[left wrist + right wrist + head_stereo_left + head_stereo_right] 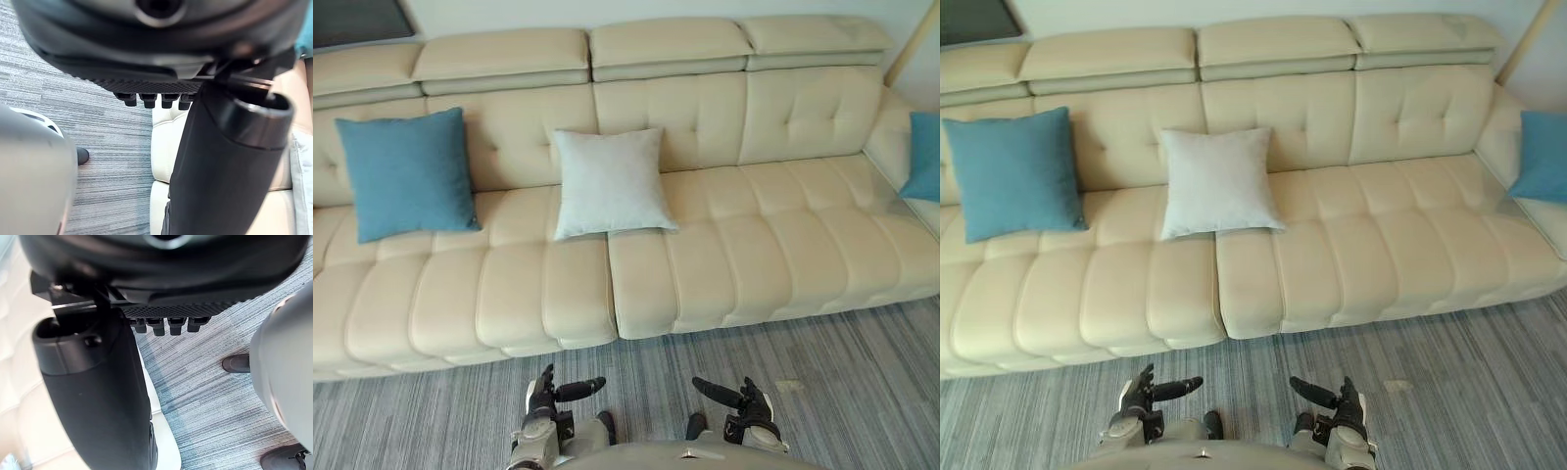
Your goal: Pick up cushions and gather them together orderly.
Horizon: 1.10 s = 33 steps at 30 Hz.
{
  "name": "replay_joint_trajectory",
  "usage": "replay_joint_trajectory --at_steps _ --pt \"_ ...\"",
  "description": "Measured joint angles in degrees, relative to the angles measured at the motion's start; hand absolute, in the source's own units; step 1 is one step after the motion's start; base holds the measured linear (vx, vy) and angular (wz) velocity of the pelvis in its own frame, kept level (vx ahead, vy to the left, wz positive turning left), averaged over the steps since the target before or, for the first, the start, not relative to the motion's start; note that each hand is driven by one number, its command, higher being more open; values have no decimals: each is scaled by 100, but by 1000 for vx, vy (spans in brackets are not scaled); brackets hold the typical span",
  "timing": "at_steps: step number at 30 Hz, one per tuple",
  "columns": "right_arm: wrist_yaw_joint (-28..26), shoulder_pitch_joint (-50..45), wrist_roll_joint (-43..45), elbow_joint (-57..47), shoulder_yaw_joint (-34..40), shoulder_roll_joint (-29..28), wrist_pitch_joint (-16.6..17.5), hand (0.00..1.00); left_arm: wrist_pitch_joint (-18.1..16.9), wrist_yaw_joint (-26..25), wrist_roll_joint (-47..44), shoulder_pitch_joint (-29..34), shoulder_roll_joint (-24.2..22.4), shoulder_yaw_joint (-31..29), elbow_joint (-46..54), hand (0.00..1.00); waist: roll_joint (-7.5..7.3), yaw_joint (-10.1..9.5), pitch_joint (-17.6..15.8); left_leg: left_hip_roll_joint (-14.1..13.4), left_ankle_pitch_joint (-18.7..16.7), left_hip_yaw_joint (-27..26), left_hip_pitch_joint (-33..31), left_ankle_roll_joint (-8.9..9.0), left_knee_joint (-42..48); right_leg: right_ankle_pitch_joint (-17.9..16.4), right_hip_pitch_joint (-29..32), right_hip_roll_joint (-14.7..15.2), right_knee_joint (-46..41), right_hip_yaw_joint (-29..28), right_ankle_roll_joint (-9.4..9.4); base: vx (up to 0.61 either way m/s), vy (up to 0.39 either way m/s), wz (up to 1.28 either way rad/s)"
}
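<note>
A blue cushion (406, 173) leans on the backrest at the left of the cream sofa (754, 245). A white cushion (610, 182) leans near the middle. A second blue cushion (925, 157) rests on the sofa's right arm, partly cut off. My left hand (543, 392) and right hand (751, 399) hang low over the carpet in front of the sofa, well short of the cushions. Both are open and hold nothing, thumbs pointing inward. The wrist views show each thumb (225, 161) (98, 396) and a row of fingers (146, 100) (168, 325) above the carpet.
Grey striped carpet (842, 382) lies between me and the sofa front. The sofa spans the whole width, with bare seat between the white cushion and the right arm. A dark panel (357, 20) is on the wall at the top left.
</note>
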State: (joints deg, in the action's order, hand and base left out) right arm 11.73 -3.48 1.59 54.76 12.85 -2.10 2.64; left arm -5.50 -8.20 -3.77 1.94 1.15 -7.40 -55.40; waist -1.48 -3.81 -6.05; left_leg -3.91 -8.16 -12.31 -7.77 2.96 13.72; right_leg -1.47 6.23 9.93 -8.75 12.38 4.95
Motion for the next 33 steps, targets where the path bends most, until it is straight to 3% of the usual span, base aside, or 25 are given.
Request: replay_joint_trajectory --at_steps 3,6,9,10,11,12,13,14,15,16,17,19,20,22,23,24,25,28,31,33 --pt "-15 0 0 23 179 10 -15 100 27 2 4 45 76 0 -179 100 63 8 25 23 51 -169 162 -64 -99 119 -53 -54 208 -241 45 90 60 -51" --pt "-32 47 1 93 178 21 -8 100 94 20 111 84 194 -6 -314 100 2 56 1 -22 77 -468 332 -148 -99 167 -31 -178 270 -604 42 110 16 -64" --pt "-33 227 1 279 161 82 10 100 100 21 221 3 252 -3 -386 100 -17 114 -25 -170 28 -766 407 -109 -98 366 144 -330 273 -548 -153 70 -31 -75" --pt "-35 325 0 369 140 113 14 100 100 21 222 -16 247 -2 -399 100 -10 121 -38 -240 20 -893 421 -103 -117 491 237 -396 279 -330 -274 12 -93 -103" --pt "-36 442 -2 456 110 167 14 100 102 41 224 -74 245 6 -453 100 9 130 -73 -330 21 -1068 457 -104 -132 623 293 -450 320 255 -471 -4 -109 -94" --pt "-36 473 -2 477 109 188 13 100 107 52 224 -99 240 9 -461 100 10 141 -88 -344 20 -1134 480 -104 -134 655 294 -457 343 475 -518 -20 -182 -117" --pt "-34 534 -17 495 110 300 12 100 104 74 225 -150 205 64 -448 100 73 157 -154 -407 3 -1531 675 -91 -236 252 281 -289 143 1751 -1016 12 -153 -94" --pt "-29 532 -37 493 116 377 15 100 103 70 225 -163 188 182 -441 100 131 178 -184 -428 -20 -1675 811 -52 -311 72 259 -160 -99 2179 -1051 25 -129 -86" --pt "-27 526 -38 493 116 391 15 100 100 70 225 -161 192 207 -435 100 144 180 -193 -427 -25 -1707 843 -44 -325 53 257 -133 -145 2252 -1058 38 -34 -61" --pt "-26 501 -39 507 115 452 14 100 93 82 226 -163 209 269 -422 100 197 224 -238 -432 -128 -1839 948 103 -297 31 266 -188 -222 2153 -856 21 -33 -54" --pt "-25 500 -38 516 114 470 12 100 92 80 225 -163 211 266 -422 100 223 228 -244 -484 -172 -1880 951 145 -245 28 284 -248 -219 2070 -822 36 -110 -87" --pt "-24 456 -35 519 114 477 -1 100 94 76 225 -125 245 267 -427 100 346 255 -302 -866 -435 -2113 965 395 119 -152 310 -480 -265 1984 -880 76 -172 -78" --pt "-28 356 -32 515 117 459 -9 100 97 71 224 -11 261 257 -430 100 419 235 -307 -1187 -526 -2151 918 532 695 -314 275 -639 -346 1941 -933 163 -200 -66" --pt "-10 342 -29 599 100 503 -16 100 111 99 168 -30 284 206 -429 100 383 248 -343 -1570 -396 -1722 519 358 1862 -420 186 -799 -354 1793 -1018 197 -254 -59" --pt "32 321 -20 619 71 547 -15 100 107 101 175 -34 277 196 -408 100 406 236 -387 -1793 -82 -1287 183 -42 2803 -488 21 -941 -324 1584 -1082 226 -285 -51" --pt "49 318 -9 619 59 554 -15 100 101 99 176 -33 281 193 -371 100 411 235 -405 -1855 92 -1112 59 -142 3129 -509 -43 -992 -301 1499 -1116 259 -267 -103" --pt "97 333 67 612 14 551 -7 100 48 89 183 -36 287 151 -282 100 365 174 -472 -1649 -269 -455 -381 127 3863 -596 -187 -1080 -276 1144 -1221 208 -166 -90" --pt "127 326 71 635 70 567 -9 100 38 92 177 -62 244 155 -73 100 270 105 -528 -980 -608 46 -916 156 3681 -590 -400 -1169 -74 688 -1200 217 -150 -99" --pt "180 327 72 569 80 470 -24 100 -12 94 178 -74 167 125 85 100 241 54 -577 -244 -581 448 -1298 189 1904 -609 -755 -1363 237 124 -1100 280 -78 -90" --pt "193 359 71 550 54 450 -16 100 -18 96 182 -110 125 124 130 100 239 -87 -613 70 -251 878 -1327 222 729 -663 -982 -1436 392 -319 -1045 377 -9 -125"
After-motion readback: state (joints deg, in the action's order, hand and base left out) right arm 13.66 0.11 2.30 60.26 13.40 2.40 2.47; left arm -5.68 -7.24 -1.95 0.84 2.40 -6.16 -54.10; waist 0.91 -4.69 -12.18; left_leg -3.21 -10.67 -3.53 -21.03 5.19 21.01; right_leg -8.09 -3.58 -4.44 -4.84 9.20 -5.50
